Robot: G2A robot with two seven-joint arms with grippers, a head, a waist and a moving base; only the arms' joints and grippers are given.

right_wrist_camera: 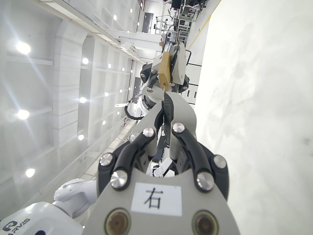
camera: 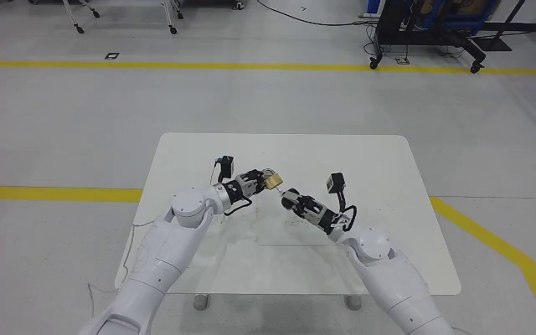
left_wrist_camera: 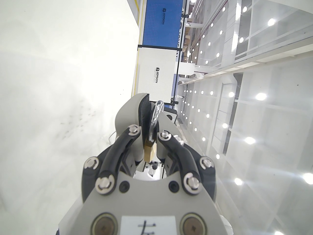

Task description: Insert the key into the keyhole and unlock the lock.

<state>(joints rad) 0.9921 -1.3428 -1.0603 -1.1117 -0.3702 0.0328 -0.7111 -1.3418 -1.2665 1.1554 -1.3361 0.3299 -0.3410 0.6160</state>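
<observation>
- The left gripper (left_wrist_camera: 152, 113) is squeezing the lock (right_wrist_camera: 164, 68) by its shiny loop and holding it up over the white worktop (camera: 377, 167).
- The right gripper (right_wrist_camera: 166, 100) is pinching the little key (right_wrist_camera: 164, 90) tight.
- The tip of the key is touching the bottom end of the lock.

Brass on the lock (right_wrist_camera: 163, 68): a warm yellow body, dull-brushed. Its shackle (left_wrist_camera: 156, 116) gleams like polished steel. The key (right_wrist_camera: 164, 89) is a thin sliver of bare metal. On the right gripper (right_wrist_camera: 167, 98), the jaws are matt grey plastic faced with black ribbed rubber, with glossy black links and bright metal screws. Same build on the left gripper (left_wrist_camera: 154, 110). The worktop (camera: 368, 167) is white, smooth, matt and faintly scuffed. The grey floor (camera: 251, 100) carries a soft sheen.
</observation>
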